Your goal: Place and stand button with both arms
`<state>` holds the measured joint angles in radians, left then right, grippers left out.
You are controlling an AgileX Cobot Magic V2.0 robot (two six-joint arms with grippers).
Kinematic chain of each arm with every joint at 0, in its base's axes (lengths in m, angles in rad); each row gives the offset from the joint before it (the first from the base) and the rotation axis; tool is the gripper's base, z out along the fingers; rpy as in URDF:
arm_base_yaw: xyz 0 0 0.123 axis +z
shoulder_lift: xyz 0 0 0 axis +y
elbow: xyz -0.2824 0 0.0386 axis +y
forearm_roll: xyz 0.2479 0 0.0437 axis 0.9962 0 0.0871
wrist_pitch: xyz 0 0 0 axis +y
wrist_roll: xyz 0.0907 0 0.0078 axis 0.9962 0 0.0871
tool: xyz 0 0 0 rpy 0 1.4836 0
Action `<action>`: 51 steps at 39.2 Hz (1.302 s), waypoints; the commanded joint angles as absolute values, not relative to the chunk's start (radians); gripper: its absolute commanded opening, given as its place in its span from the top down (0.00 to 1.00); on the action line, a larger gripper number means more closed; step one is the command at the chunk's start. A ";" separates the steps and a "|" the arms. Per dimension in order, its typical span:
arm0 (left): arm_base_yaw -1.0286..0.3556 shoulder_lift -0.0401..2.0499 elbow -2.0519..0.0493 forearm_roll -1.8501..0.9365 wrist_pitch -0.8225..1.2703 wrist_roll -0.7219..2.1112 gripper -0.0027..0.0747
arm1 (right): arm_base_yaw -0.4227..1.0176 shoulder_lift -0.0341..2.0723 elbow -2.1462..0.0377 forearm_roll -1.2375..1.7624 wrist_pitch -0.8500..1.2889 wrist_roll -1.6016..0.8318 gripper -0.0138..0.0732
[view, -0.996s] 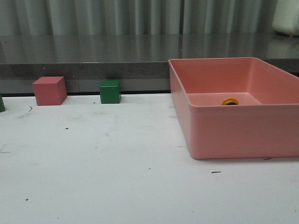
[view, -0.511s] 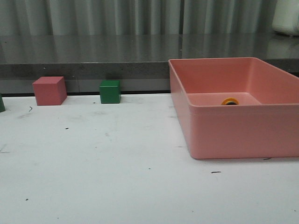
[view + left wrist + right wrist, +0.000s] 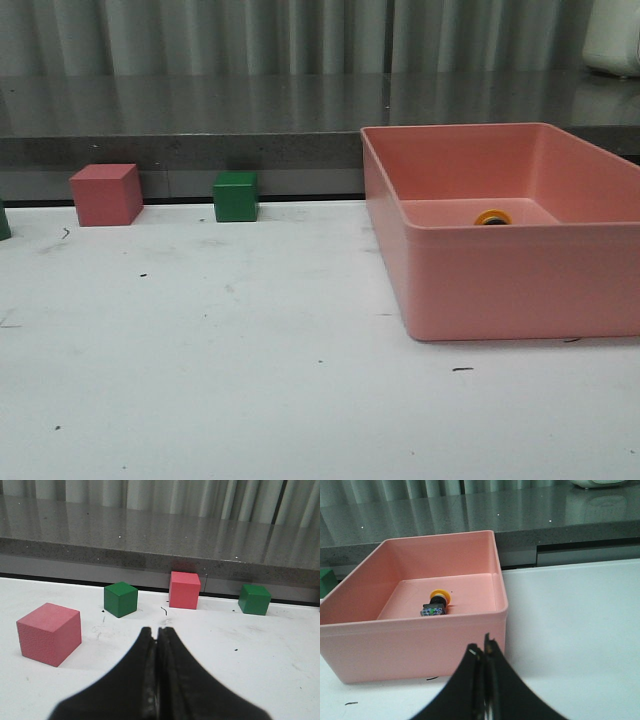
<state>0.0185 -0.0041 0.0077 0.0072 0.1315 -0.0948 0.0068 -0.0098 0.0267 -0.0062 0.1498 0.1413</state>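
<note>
The button (image 3: 436,604) lies on its side on the floor of the pink bin (image 3: 415,645), yellow cap toward the bin's back. In the front view only its yellow cap (image 3: 492,217) shows over the bin's front wall (image 3: 520,280). My right gripper (image 3: 481,647) is shut and empty, well above the table just outside the bin's near corner. My left gripper (image 3: 157,630) is shut and empty, above the bare table in front of the cubes. Neither arm shows in the front view.
Two pink cubes (image 3: 50,633) (image 3: 184,590) and two green cubes (image 3: 120,599) (image 3: 254,599) stand ahead of the left gripper. The front view shows a pink cube (image 3: 106,194) and a green cube (image 3: 236,196) by the grey ledge (image 3: 200,130) at the table's back.
</note>
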 commanded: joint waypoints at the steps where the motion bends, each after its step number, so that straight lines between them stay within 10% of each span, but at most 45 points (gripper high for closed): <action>1: 0.022 -0.026 0.023 0.000 0.044 -0.099 0.99 | 0.001 -0.029 0.024 -0.009 0.074 0.132 0.91; 20: 0.022 -0.022 -0.088 -0.005 -0.252 -0.101 0.99 | 0.001 -0.029 -0.135 -0.009 -0.026 0.132 0.91; 43: 0.022 0.368 -0.522 0.061 0.187 -0.097 0.99 | 0.001 0.404 -0.555 -0.009 0.304 0.132 0.91; 51: 0.022 0.368 -0.520 0.061 0.196 -0.097 0.95 | 0.001 0.407 -0.550 -0.009 0.308 0.132 0.68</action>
<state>0.0185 0.3545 -0.4865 0.0589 0.2646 -0.0948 0.0068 0.3921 -0.5185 -0.0062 0.3825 0.1413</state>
